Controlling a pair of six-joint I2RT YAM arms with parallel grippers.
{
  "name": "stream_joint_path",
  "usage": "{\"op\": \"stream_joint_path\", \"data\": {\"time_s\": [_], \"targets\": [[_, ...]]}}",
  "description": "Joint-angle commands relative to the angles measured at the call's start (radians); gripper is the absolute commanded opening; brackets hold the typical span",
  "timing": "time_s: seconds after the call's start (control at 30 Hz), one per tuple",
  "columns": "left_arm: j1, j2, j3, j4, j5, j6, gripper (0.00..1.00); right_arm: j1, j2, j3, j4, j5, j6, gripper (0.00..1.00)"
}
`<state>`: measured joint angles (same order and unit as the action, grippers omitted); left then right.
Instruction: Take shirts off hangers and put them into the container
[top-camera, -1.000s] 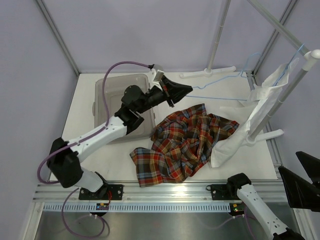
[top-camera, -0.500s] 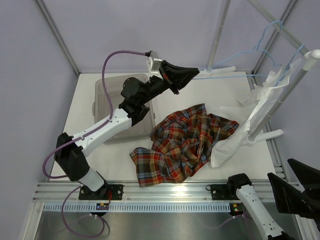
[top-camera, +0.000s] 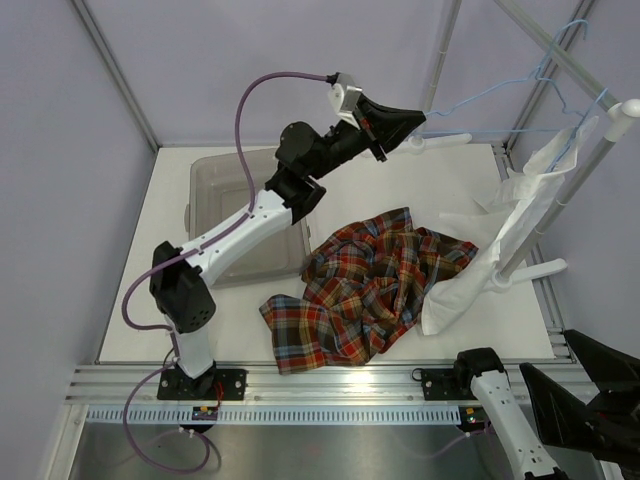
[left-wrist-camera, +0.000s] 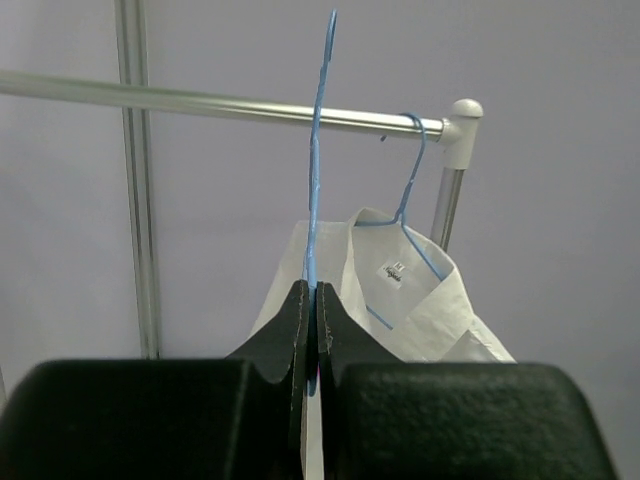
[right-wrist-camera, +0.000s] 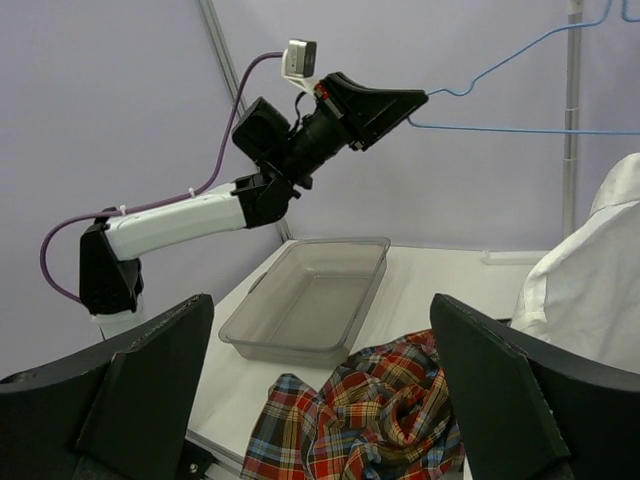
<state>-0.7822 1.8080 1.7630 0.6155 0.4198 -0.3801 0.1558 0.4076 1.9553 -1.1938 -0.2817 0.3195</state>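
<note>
1. Left end effector was raised well above the counter, its fingers pressed together on the wire of a bare light-blue hanger.
2. From the left wrist, that hanger stood edge-on straight up out of the pinched jaws, crossing in front of the rack rail.
3. The white shirt hung on a second blue hanger, which was hooked over the rail near its end post. The shirt's lower edge reached the counter beside the plaid shirt.
4. The plaid shirt lay crumpled on the counter just right of the container, outside it.
5. The container held no garment.
6. The right end effector was high at the near right corner, off the counter, with its jaws spread wide and nothing between them.
</note>
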Motion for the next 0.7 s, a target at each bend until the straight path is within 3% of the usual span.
{"op": "stream_joint_path", "data": {"time_s": [0.0,0.27,0.47,0.53,0.57,0.6,0.67], "targets": [[0.011,0.051,0.113,-0.051,0.008,0.043,0.0,-0.013,-0.004,-0.021,0.02,-0.051,-0.002,1.0],[0.034,0.131,0.202,-0.103,0.014,0.032,0.0,-0.015,-0.003,-0.03,0.025,-0.05,-0.003,0.99],[0.037,0.11,0.127,-0.129,-0.019,0.047,0.01,-0.018,-0.003,-0.041,0.036,-0.05,0.001,0.99],[0.038,0.1,0.104,-0.158,-0.044,0.061,0.08,-0.018,-0.001,-0.042,0.036,-0.045,0.001,1.0],[0.041,0.087,0.073,-0.172,-0.053,0.066,0.24,-0.016,-0.001,-0.044,0.036,-0.047,0.003,0.99],[0.043,0.076,0.053,-0.19,-0.061,0.076,0.32,-0.019,-0.003,-0.047,0.037,-0.048,0.004,0.99],[0.046,0.029,-0.038,-0.192,-0.096,0.093,0.39,-0.019,-0.004,-0.053,0.042,-0.051,0.007,0.99]]}}
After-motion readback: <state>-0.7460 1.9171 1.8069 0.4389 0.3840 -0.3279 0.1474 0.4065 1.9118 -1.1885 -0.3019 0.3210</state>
